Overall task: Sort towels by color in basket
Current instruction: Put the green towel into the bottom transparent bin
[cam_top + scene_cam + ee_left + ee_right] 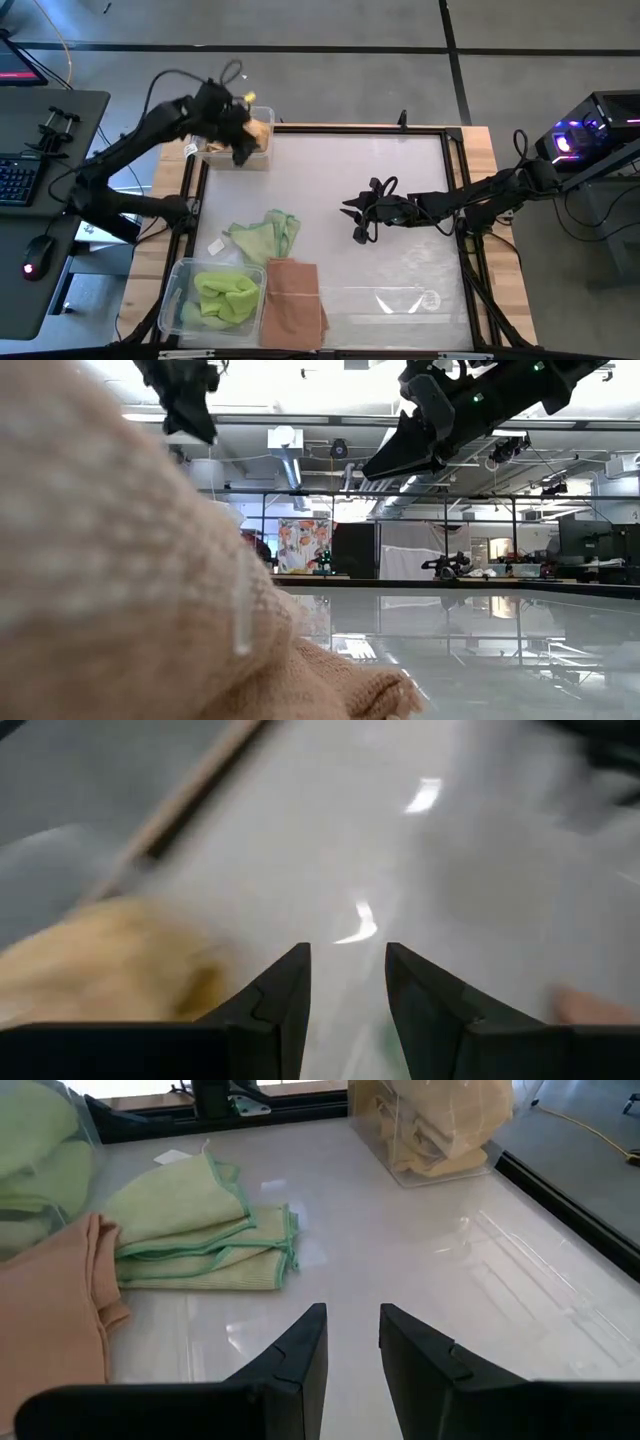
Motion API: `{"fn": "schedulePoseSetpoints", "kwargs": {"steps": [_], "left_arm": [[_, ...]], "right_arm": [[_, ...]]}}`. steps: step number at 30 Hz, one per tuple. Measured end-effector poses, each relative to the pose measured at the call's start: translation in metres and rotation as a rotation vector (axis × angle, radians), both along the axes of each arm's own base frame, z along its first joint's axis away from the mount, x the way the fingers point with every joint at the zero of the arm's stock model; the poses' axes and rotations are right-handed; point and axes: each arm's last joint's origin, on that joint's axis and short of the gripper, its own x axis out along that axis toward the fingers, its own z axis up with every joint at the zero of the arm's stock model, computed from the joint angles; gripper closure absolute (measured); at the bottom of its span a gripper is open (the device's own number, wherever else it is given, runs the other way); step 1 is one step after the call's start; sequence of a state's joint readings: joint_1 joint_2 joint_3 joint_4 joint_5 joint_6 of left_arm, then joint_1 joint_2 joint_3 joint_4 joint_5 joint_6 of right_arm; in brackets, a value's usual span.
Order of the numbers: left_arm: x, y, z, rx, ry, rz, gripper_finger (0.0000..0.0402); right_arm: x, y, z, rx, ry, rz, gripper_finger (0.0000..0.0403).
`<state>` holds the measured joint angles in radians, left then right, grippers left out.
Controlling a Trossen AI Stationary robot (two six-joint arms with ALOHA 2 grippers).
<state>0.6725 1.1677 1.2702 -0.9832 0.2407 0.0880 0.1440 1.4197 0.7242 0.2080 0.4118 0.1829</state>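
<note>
Taking the loose green towel [268, 234] on the table as the landmark and working outward from the table's near edge: nearest, just in front of the green towel, a clear bin of green towels [222, 296] sits beside a salmon pink towel [293, 298] lying flat, and the table top off to that towel's right looks empty. The green towel itself lies folded and untouched, with a small white tag [216, 245] at its side. To its right, well apart over bare table, the right gripper [352, 1342] hangs above the surface with its fingers apart and nothing between them. Farthest off, beyond the green towel at the table's far left corner, the left gripper [346, 982] hovers by the clear bin of yellow towels [255, 135], its fingers also parted and empty. By my reading the yellow towels are dealt with and the left arm is at the end of a drop-off, so the step in hand is the green one. The next move calls for a gripper to reach the loose green towel, pinch a raised fold, and carry it to the green bin just in front.
</note>
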Motion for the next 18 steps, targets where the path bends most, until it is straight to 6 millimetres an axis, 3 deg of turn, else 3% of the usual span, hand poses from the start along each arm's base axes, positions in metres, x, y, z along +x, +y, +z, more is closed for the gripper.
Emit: {"fn": "schedulePoseSetpoints", "kwargs": {"steps": [4,9,14,18], "left_arm": [[0.009,-0.05,-0.003,0.015,-0.071,-0.239,0.0284],[0.012,-0.094,-0.033,-0.094,0.001,-0.367,0.0293],[0.013,-0.118,-0.078,-0.203,0.166,-0.295,0.0296],[0.011,-0.125,-0.109,-0.217,0.281,-0.245,0.0295]], "right_arm": [[0.0,0.0,0.0,-0.002,-0.003,0.001,0.0314],[0.0,0.0,0.0,-0.008,-0.001,0.001,0.0314],[-0.003,0.0,-0.006,-0.056,0.019,0.022,0.0314],[-0.01,-0.001,-0.019,-0.067,0.001,0.028,0.0314]]}}
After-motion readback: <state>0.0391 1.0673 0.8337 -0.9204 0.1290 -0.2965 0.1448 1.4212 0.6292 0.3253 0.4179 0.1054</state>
